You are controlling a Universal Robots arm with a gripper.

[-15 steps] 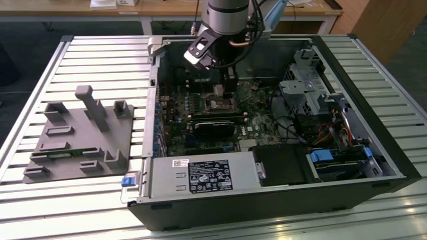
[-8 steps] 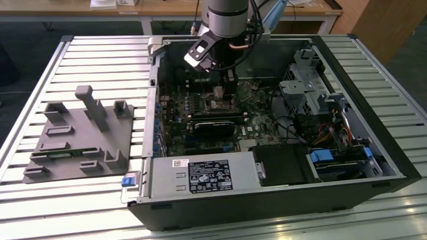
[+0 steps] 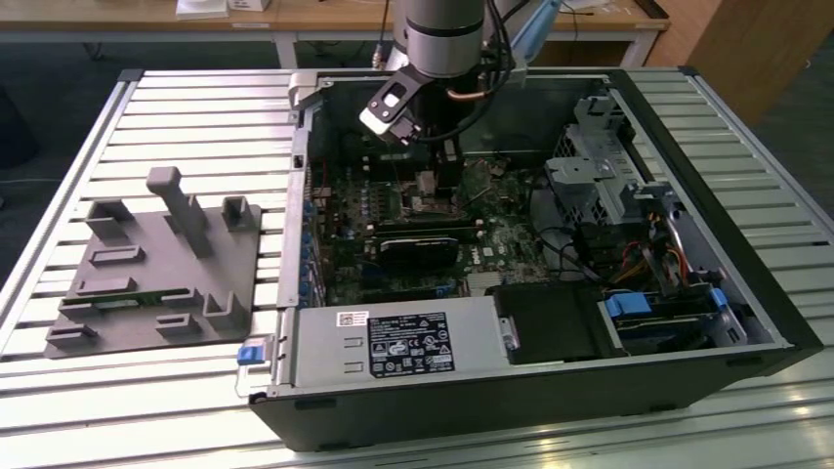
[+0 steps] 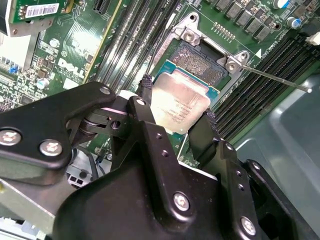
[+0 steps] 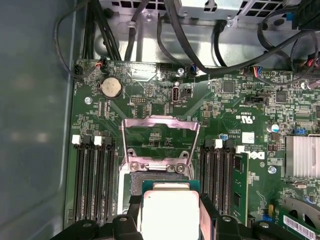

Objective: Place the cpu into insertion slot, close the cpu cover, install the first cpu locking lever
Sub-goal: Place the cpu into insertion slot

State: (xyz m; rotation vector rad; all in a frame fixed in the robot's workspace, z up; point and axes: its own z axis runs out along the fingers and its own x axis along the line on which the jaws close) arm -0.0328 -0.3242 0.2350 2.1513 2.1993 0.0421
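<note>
cpu [image 4: 182, 107] is clamped by its edges between the fingers of the gripper [image 4: 178, 100], jaws closed to chip width; cpu is held over the insertion slot [image 4: 200, 62], part of the socket left exposed; contact with it cannot be judged; cpu cover [image 5: 159, 120] is seen swung open in the first wrist view; locking lever [image 4: 275, 77] is seen sticking out beside the slot.

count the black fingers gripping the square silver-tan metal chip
2 black fingers, one against each of two opposite edges of the square silver-tan metal cpu, beside the square black insertion slot.
</note>
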